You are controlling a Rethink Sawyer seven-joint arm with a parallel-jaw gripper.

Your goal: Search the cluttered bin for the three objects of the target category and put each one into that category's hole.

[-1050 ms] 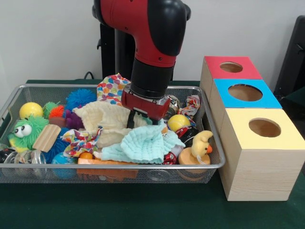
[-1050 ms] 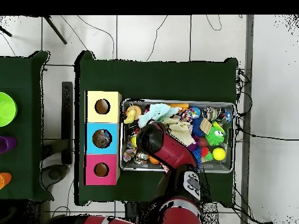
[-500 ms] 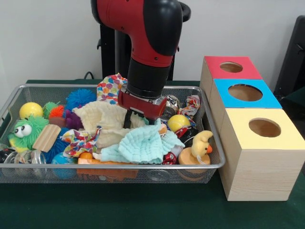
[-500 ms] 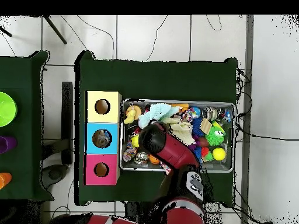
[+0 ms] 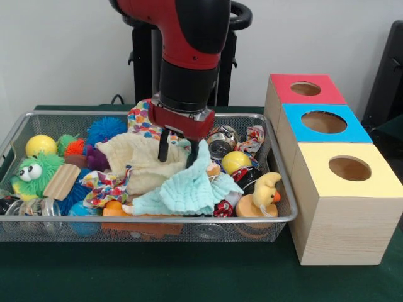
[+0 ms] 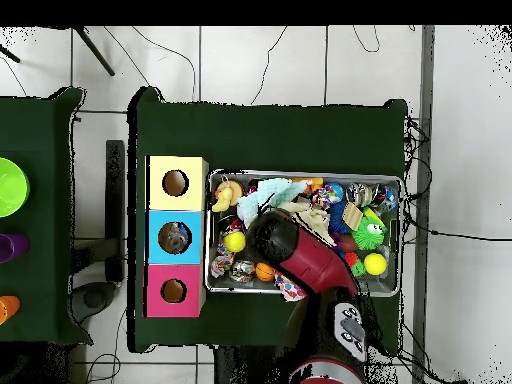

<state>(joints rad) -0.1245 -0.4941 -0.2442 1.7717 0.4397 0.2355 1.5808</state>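
My gripper (image 5: pixel 178 151) hangs over the middle of the wire bin (image 5: pixel 151 218), open, with a corner of the mint cloth (image 5: pixel 186 189) caught on it. That corner is pulled up into a peak by the right finger, while the rest of the cloth still lies on the clutter. A cream cloth (image 5: pixel 135 157) lies just left of it. Three boxes with holes stand to the right: red (image 5: pixel 305 89), blue (image 5: pixel 323 121) and yellow (image 5: pixel 349 168). In the overhead view the arm (image 6: pixel 290 250) covers the gripper, and the mint cloth (image 6: pixel 262 192) shows beside it.
The bin also holds a yellow ball (image 5: pixel 235 161), a duck toy (image 5: pixel 264 192), a metal can (image 5: pixel 220 141), a green frog plush (image 5: pixel 34 173), a wooden block (image 5: pixel 61 181), fuzzy balls and a patterned cloth (image 5: pixel 146 116). The yellow box stands right beside the bin's right rim.
The gripper has risen out of the clutter and shifted slightly left, drawing a corner of the mint cloth up with it.
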